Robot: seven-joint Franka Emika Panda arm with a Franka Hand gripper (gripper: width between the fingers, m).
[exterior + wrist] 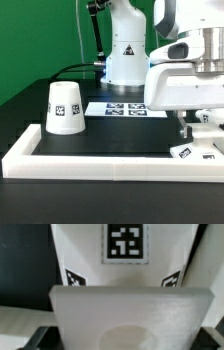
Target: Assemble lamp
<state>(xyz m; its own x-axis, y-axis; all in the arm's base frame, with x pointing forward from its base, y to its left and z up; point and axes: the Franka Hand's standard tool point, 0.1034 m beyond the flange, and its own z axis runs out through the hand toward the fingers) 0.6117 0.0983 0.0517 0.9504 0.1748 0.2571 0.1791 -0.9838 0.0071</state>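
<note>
The lamp base [125, 308] is a flat angular white part with black-and-white tags and a round socket hollow [128, 336]. My gripper [125, 340] has its dark fingers [38, 339] pressed against both sides of the base, shut on it. In the exterior view the gripper [195, 130] is low at the right, over the base [190, 151] near the front wall. The tapered white shade [64, 107] stands mouth down at the exterior view's left, well apart from the gripper. The bulb is not in view.
A raised white wall [100, 160] borders the black table on the front and left. The marker board [125, 108] lies at the back middle. The arm's white pedestal [127, 50] and a black cable stand behind it.
</note>
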